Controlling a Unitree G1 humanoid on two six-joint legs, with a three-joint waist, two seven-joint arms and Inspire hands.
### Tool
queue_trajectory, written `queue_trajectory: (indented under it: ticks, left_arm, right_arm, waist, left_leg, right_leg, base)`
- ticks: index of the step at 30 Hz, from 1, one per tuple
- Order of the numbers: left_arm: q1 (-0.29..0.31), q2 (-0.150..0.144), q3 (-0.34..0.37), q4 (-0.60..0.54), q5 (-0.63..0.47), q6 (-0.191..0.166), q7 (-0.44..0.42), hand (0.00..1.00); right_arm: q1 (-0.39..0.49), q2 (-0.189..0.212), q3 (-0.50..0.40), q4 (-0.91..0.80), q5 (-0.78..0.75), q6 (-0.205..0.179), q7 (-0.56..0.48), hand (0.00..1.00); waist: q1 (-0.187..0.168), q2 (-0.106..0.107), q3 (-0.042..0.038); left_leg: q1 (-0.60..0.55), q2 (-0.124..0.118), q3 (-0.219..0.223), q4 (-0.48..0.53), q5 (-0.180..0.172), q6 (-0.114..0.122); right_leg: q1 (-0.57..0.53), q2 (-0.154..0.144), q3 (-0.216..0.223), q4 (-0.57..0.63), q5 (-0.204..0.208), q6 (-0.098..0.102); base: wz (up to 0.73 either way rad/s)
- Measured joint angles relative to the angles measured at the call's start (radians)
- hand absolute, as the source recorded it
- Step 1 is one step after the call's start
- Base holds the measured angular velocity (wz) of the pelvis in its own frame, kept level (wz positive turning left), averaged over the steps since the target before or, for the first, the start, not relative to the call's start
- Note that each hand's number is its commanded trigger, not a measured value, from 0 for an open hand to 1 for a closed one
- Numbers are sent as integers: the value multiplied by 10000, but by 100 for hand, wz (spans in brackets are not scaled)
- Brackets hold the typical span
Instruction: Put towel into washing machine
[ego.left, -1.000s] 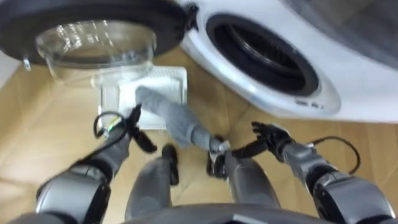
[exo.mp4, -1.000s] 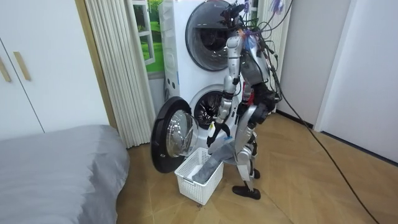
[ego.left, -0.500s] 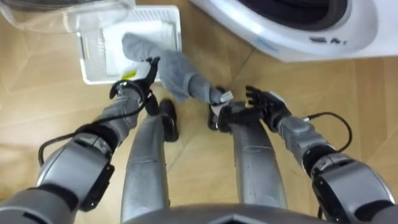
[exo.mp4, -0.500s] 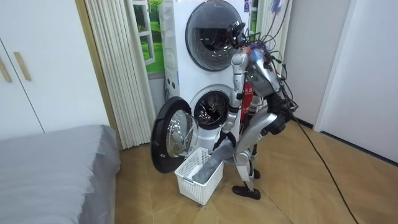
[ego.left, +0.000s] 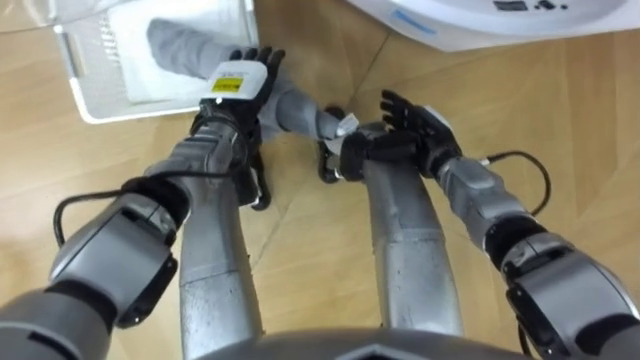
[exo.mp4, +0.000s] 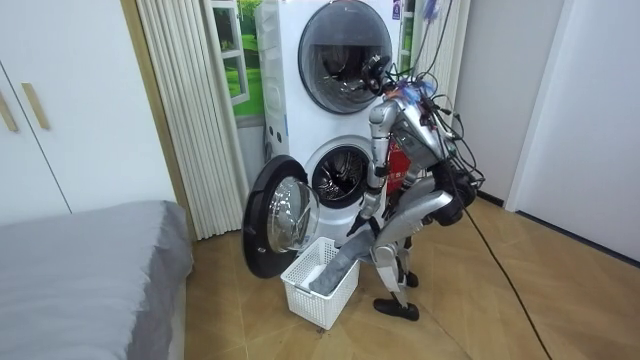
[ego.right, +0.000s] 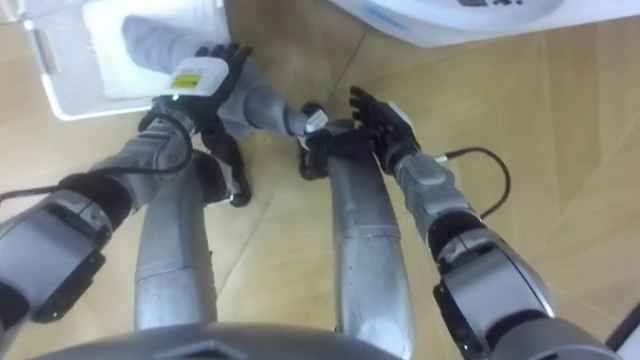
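Grey towel is draped out of the white basket onto the wooden floor, with one end inside and the other trailing toward the robot's feet. Left hand is held over the towel's middle, fingers stretched out, nothing gripped; contact cannot be confirmed. Right hand is spread wide just beside the trailing end, holding nothing. In the room view the robot is bent forward at the basket, in front of the washing machine, whose round door is swung outward.
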Motion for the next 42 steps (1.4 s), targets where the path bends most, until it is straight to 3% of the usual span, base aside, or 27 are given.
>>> queue_trajectory:
  ticks: [12,13,14,20,26,37,42]
  left_arm:
    - [-296,251,-393,706,-1,-73,180,0]
    - [-353,267,-435,706,-4,-91,180,25]
    - [-380,276,-460,706,-4,-93,179,98]
    - [-572,363,-835,694,5,-172,12,100]
    - [-944,476,-950,642,-2,-177,-167,100]
    - [-866,497,-976,676,27,-175,-509,100]
    - [-445,502,-1165,674,-3,-155,-422,100]
  right_arm:
    - [-52,-11,41,-43,753,-141,387,0]
    - [-53,-11,83,-35,821,-196,442,0]
    - [-55,-11,82,-23,834,-230,472,0]
    - [-383,-9,87,316,655,-285,749,0]
    - [-535,8,-15,523,383,-288,694,0]
    - [-522,25,-15,568,597,-237,506,0]
    - [-345,25,201,682,782,-165,335,0]
  waist:
    - [-382,-19,8]
    - [-388,-36,16]
    - [-388,-53,26]
    - [-478,-265,80]
    - [-505,-311,68]
    - [-431,-315,63]
    - [-342,-312,54]
  left_leg:
    - [-333,26,-22,79,-86,35]
    - [-373,18,-22,76,-88,37]
    - [-382,17,-23,76,-90,37]
    - [-417,-40,-56,50,-114,41]
    - [-433,-47,-90,-105,-117,117]
    - [-364,-65,-10,-313,-125,115]
    - [220,-64,-3,-353,-126,113]
  right_leg:
    - [-283,3,-63,-5,0,13]
    - [-332,-3,-62,-4,-5,20]
    - [-343,-2,-61,-5,-7,22]
    - [-363,-25,-52,-9,-80,75]
    - [-363,-13,-65,-214,-84,139]
    - [-335,-18,-58,-357,-126,193]
    - [232,-23,-56,-366,-145,171]
  base:
    - [-1]
    - [0]
    - [0]
    - [2]
    - [-2]
    - [0]
    - [1]
